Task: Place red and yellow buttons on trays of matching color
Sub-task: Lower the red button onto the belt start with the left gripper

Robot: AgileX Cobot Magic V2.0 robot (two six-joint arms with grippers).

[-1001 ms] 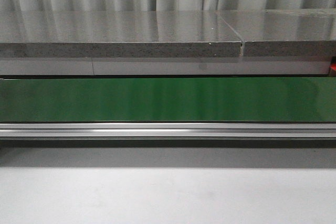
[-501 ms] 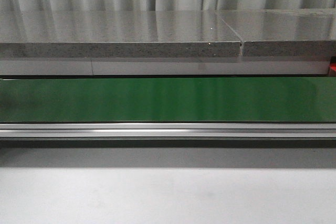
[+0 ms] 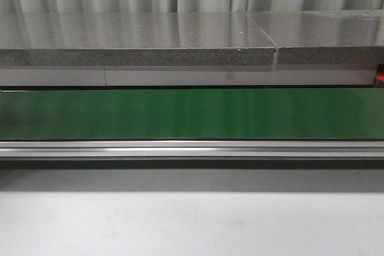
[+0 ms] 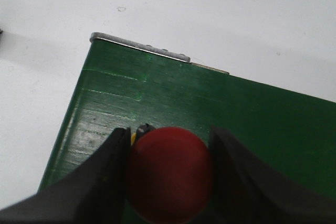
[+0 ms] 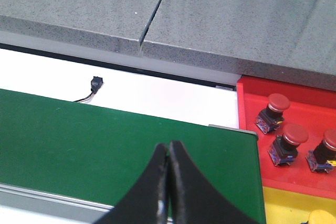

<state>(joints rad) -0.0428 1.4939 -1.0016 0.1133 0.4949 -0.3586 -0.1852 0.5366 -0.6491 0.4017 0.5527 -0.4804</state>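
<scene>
A red button [image 4: 170,174] fills the space between the fingers of my left gripper [image 4: 169,134], which is shut on it above the end of the green belt [image 4: 262,124]. My right gripper [image 5: 168,148] is shut with nothing in it, over the other end of the belt [image 5: 79,135]. Beside that end lies the red tray [image 5: 249,98] with three red buttons [image 5: 294,136] standing in it. The yellow tray [image 5: 283,205] adjoins it, with a yellow button [image 5: 321,217] at the frame's corner. Neither gripper shows in the front view.
The green belt [image 3: 192,113] runs across the front view behind a metal rail [image 3: 192,148]. A grey stone ledge [image 5: 210,19] lies behind the belt. A small black connector with wires [image 5: 95,84] sits on the white surface. White tabletop [image 4: 157,9] surrounds the belt's end.
</scene>
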